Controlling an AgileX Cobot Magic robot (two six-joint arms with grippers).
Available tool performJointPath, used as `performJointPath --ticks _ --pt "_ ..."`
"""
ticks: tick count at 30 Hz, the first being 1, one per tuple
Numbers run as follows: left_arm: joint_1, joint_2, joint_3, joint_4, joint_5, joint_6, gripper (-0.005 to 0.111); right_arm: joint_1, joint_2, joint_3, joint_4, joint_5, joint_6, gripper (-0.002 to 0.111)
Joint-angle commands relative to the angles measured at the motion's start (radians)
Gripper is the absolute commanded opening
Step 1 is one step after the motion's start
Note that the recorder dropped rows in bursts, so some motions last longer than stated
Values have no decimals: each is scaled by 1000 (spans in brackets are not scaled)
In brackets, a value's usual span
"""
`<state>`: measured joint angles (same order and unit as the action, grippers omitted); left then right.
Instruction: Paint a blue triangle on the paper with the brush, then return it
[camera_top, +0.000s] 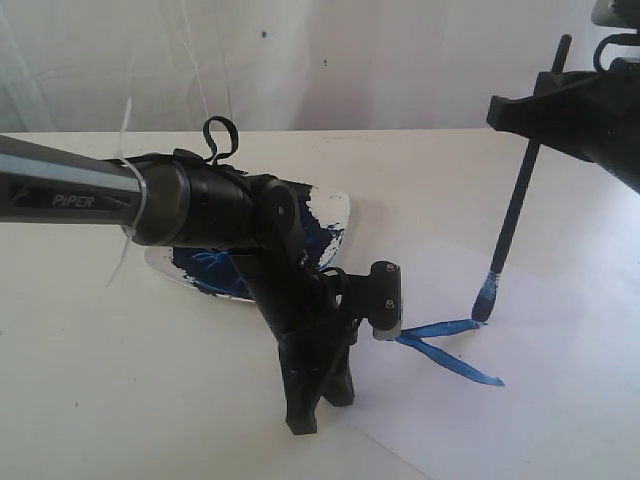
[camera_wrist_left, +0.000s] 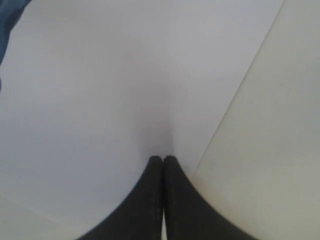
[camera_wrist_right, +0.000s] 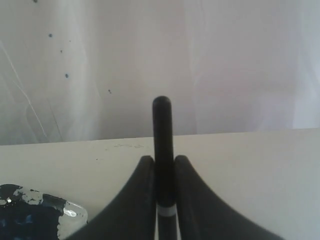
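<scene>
Saw L arm (camera_top: 80, 195) nearest the lens, grey link marked PiPER, cut off at the frame edge & blocking much of the scene. Followed it down to L gripper (camera_top: 320, 408), pointed at the paper (camera_top: 520, 420) close by the sheet's near edge. Couldn't confirm contact from ext. view. Read it in L wrist view as clenched tight, nothing between the fingers, w/ sheet beneath and bare table (camera_wrist_left: 280, 150) just beside. Spotted a blue smear (camera_wrist_left: 7, 20) in that view's corner, too blurred & cropped to identify.

Found R gripper (camera_top: 530, 105) up high, partly out of frame, grasping the brush (camera_top: 515, 210) on the upper handle. Confirmed in R wrist view: black handle pinched between both fingers, bristle end not visible there. Noted brush near upright, slightly tilted, blue tip down on the paper at the end of a stroke.

Made out only part of the blue triangle (camera_top: 450, 350): two uneven strokes spreading from one corner, that corner tucked behind L arm's wrist hardware. Couldn't see a third side.

Caught the dish (camera_top: 335, 210) behind L arm, mostly hidden, white rim & dark blue paint showing; cropped again in R wrist view.
</scene>
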<state>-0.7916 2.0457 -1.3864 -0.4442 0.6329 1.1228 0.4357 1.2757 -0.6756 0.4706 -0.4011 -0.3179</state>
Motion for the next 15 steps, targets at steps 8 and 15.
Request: performJointPath --ticks 8,15 --pt "-6 3 0 -11 19 -4 0 -7 17 2 -34 3 30 0" --pt "-6 3 0 -11 19 -4 0 -7 13 2 -34 43 27 0"
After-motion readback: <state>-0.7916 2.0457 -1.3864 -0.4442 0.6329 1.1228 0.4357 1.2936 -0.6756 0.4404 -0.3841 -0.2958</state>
